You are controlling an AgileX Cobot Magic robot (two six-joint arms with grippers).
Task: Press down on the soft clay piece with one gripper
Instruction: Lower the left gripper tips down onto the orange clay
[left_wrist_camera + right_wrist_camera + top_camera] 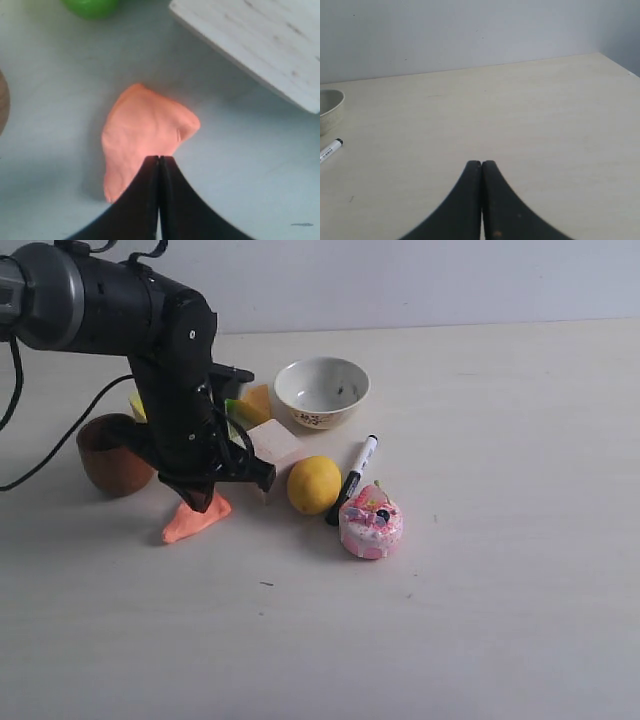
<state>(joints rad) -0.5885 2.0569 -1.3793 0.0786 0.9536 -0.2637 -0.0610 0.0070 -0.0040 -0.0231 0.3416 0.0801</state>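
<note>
The soft clay piece (195,522) (145,135) is a flat salmon-orange teardrop lying on the table, left of the lemon. My left gripper (200,502) (159,159) is shut, its black fingers pressed together, the tips standing on or just over the clay's near edge; contact cannot be confirmed. It covers part of the clay in both views. My right gripper (481,163) is shut with nothing between its fingers, hovering over bare table; it does not show in the exterior view.
A wooden block (272,443) (260,45) lies right behind the clay. A brown pot (108,452), an orange wedge (257,404), a white bowl (322,391) (330,111), a lemon (314,485), a marker (352,478) (330,149) and a pink toy cake (371,523) stand nearby. A green ball (91,7) shows too.
</note>
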